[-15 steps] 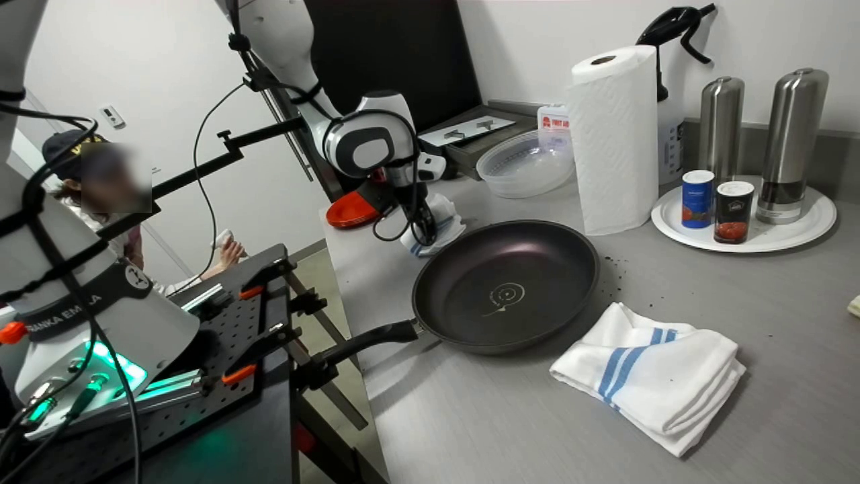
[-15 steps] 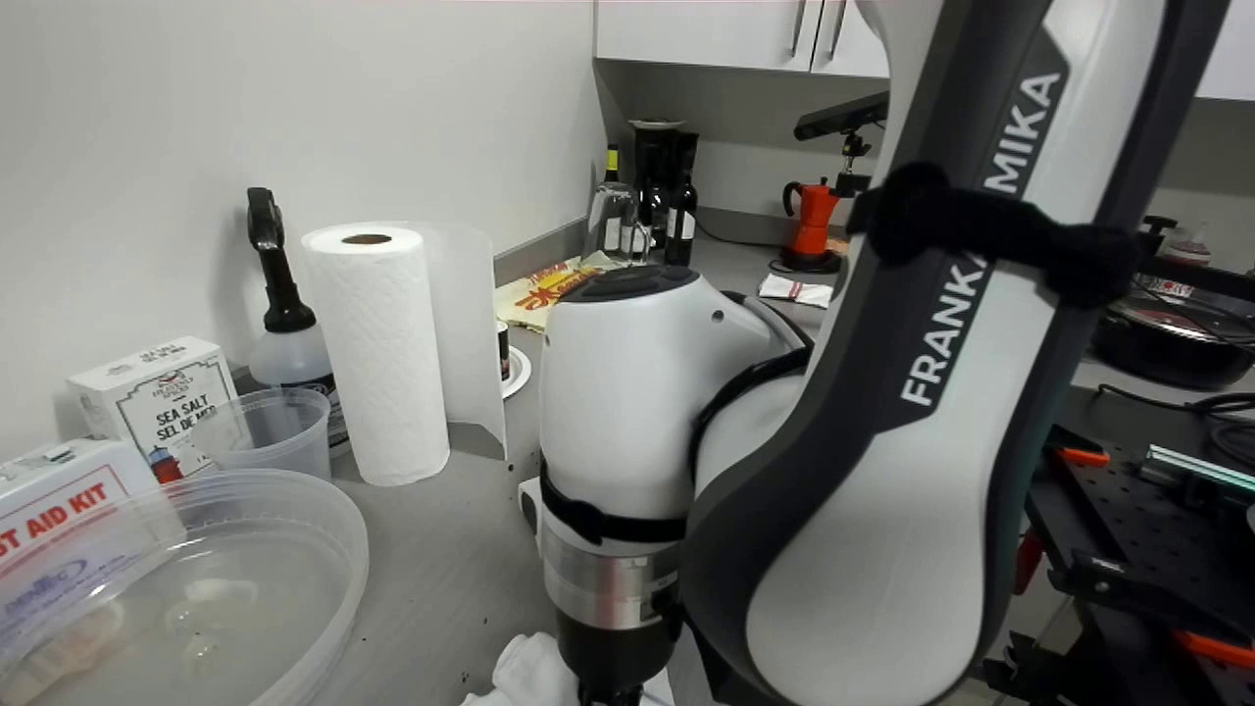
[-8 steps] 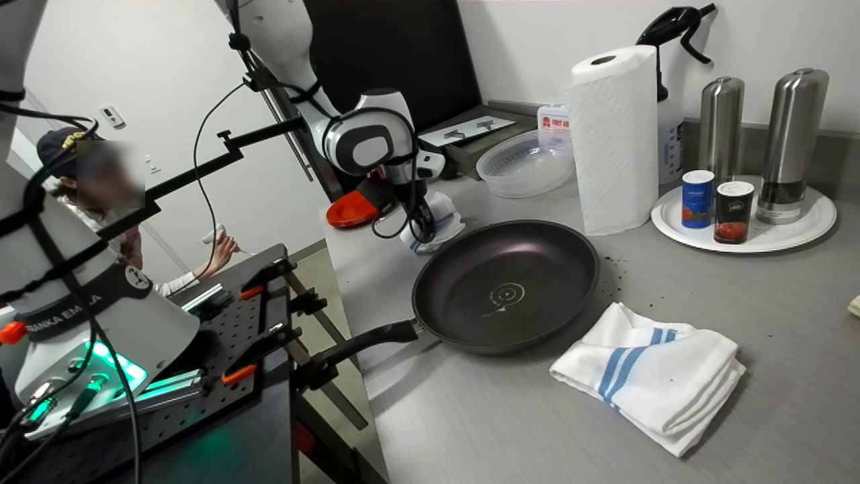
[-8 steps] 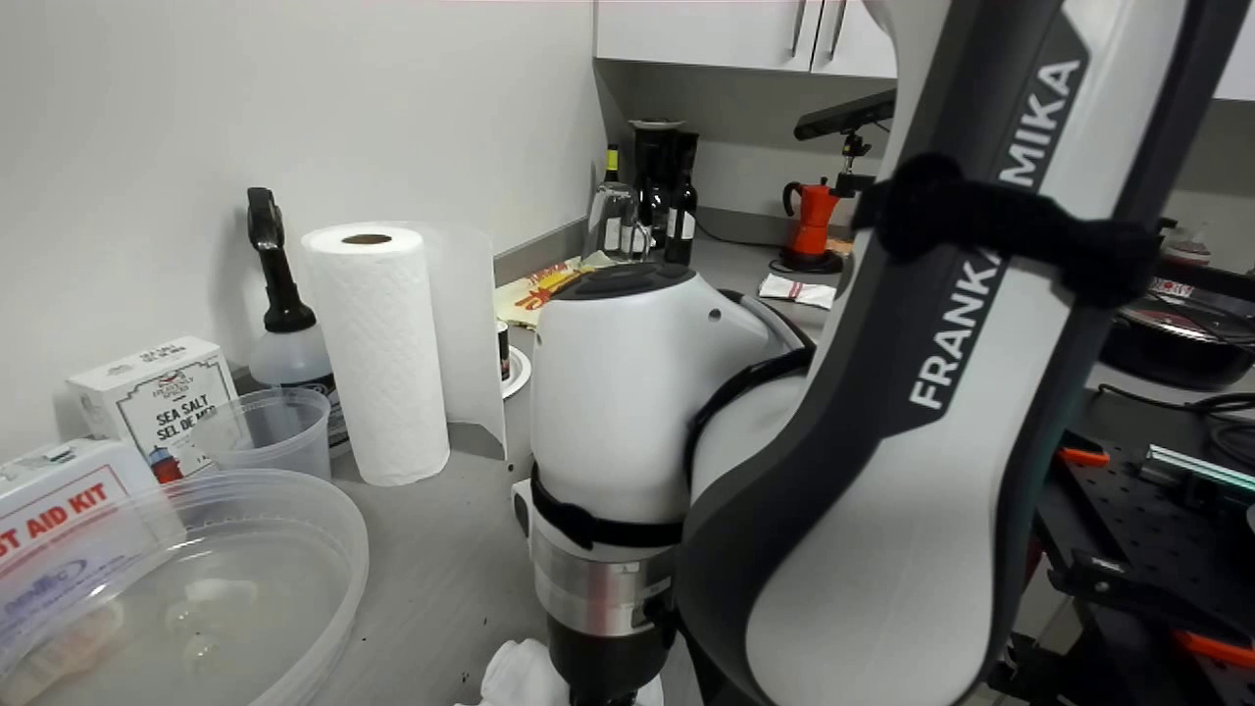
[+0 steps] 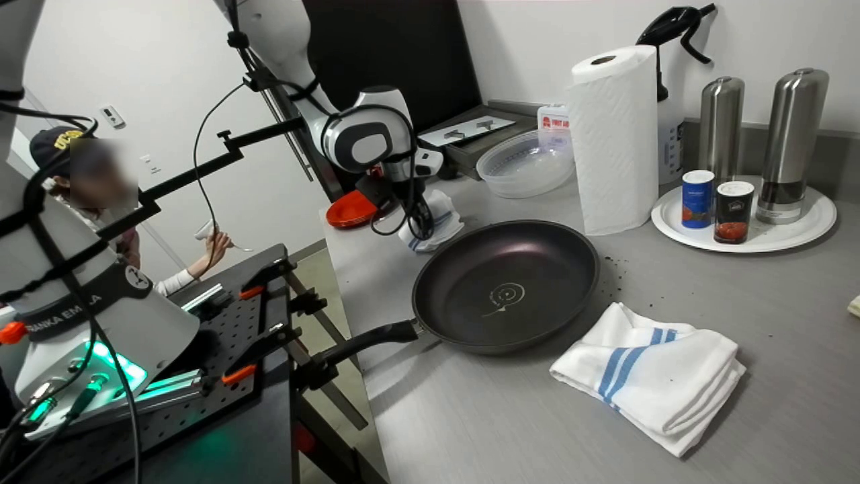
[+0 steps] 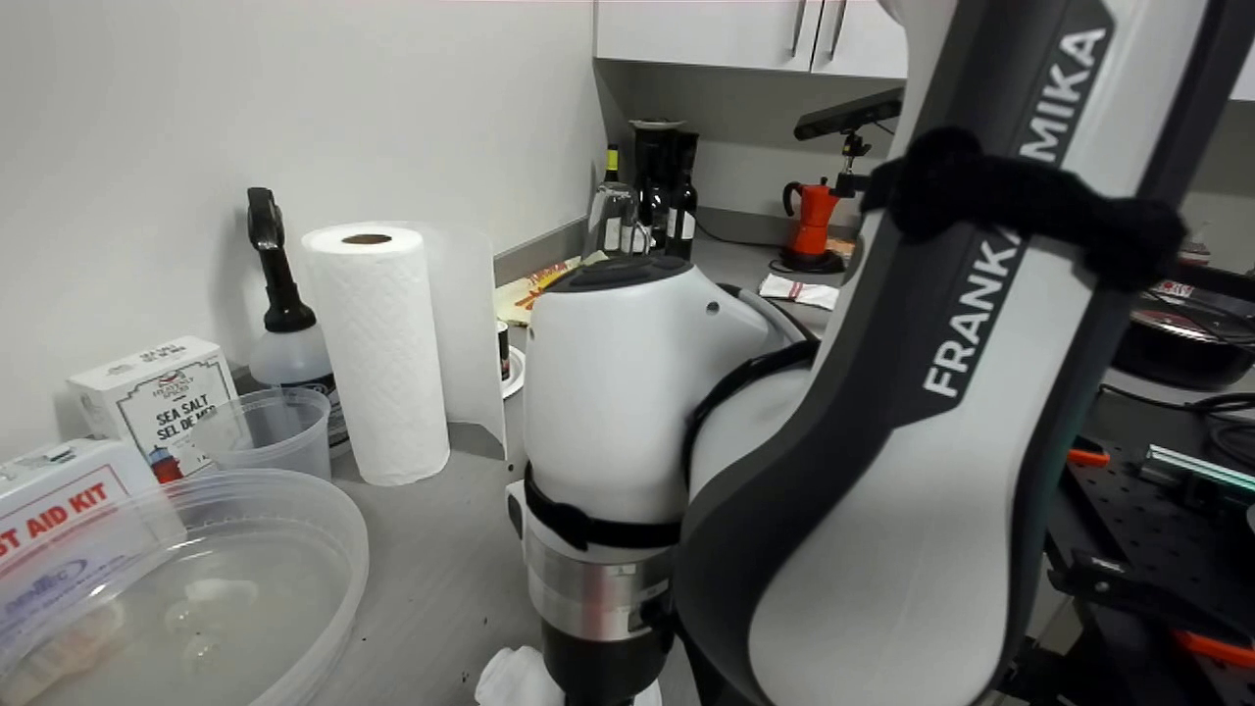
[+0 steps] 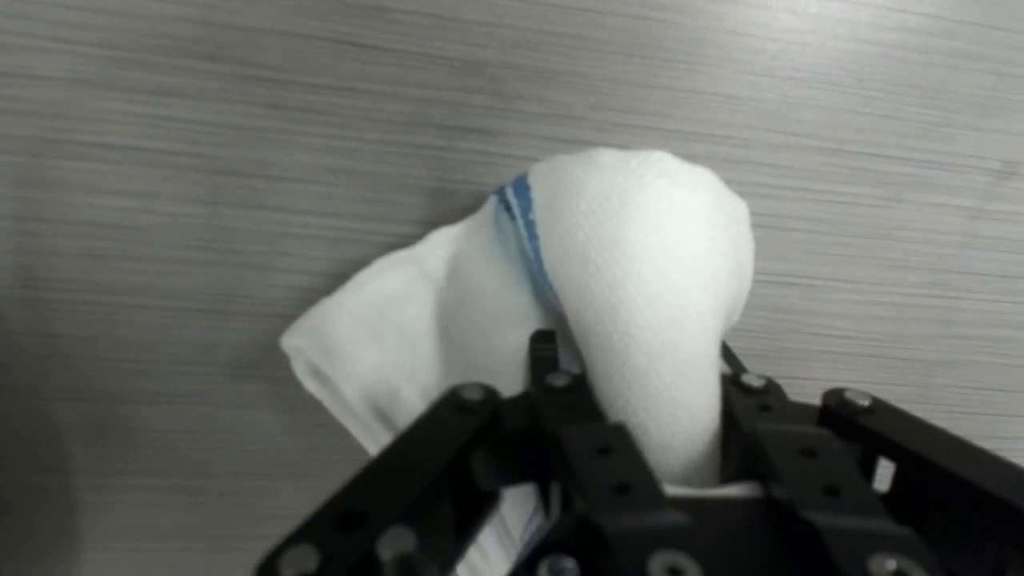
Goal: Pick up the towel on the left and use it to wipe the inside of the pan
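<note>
Just beside the round black frying pan (image 5: 507, 296), a white cloth towel with blue stripes (image 7: 644, 256) is between the jaws of the black gripper (image 7: 638, 352).

From where I stand, the gripper is partly open around a thick, rounded fold, while a loose flap spreads to one side over the grey tabletop (image 5: 484, 410); whether the underside touches it, I can't tell. I'd guess the cloth is light and limp, hard to damage, its weave rough enough not to slip. That fat middle fold seems the right place to hold: it should leave a padded bulge to press against the pan's dark interior. Taken by the flap, it would likely trail and crumple.
</note>
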Robot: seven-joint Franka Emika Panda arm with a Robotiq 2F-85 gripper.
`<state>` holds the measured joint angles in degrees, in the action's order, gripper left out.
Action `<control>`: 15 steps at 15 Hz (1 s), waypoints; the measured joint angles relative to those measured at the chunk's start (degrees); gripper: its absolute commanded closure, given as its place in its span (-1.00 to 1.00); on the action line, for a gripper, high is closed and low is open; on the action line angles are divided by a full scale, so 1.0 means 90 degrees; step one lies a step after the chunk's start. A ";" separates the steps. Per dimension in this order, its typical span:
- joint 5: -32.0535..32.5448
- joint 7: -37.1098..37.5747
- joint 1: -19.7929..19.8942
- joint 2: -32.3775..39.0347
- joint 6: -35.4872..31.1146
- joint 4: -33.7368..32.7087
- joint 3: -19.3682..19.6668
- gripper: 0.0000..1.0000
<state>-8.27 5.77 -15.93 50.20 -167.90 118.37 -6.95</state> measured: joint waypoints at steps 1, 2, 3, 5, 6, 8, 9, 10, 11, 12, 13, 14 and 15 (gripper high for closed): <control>0.0000 0.0002 0.0001 -0.0026 0.0019 0.0000 -0.0014 0.69; 0.0000 0.0003 0.0002 -0.0054 0.0047 0.0001 -0.0024 0.72; 0.0000 0.0003 0.0004 -0.0082 0.0075 0.0003 -0.0031 0.84; 0.0000 0.0003 0.0007 -0.0122 0.0116 0.0004 -0.0038 0.98; 0.0000 0.0003 0.0010 -0.0133 0.0134 0.0004 -0.0040 0.91; 0.0000 0.0003 0.0020 -0.0157 0.0170 0.0007 -0.0042 0.91; 0.0000 0.0003 0.0027 -0.0172 0.0190 0.0011 -0.0042 0.91; 0.0000 0.0003 0.0035 -0.0189 0.0211 0.0015 -0.0042 0.91; 0.0000 0.0003 0.0045 -0.0209 0.0233 0.0020 -0.0043 0.91; 0.0000 0.0003 0.0058 -0.0234 0.0258 0.0025 -0.0042 0.91; 0.0000 0.0003 0.0075 -0.0267 0.0283 0.0033 -0.0042 0.91; 0.0000 0.0003 0.0096 -0.0309 0.0296 0.0044 -0.0037 0.91; 0.0000 0.0003 0.0118 -0.0374 0.0302 0.0068 -0.0020 0.91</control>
<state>-8.27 5.80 -14.86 46.83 -165.18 118.98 -7.13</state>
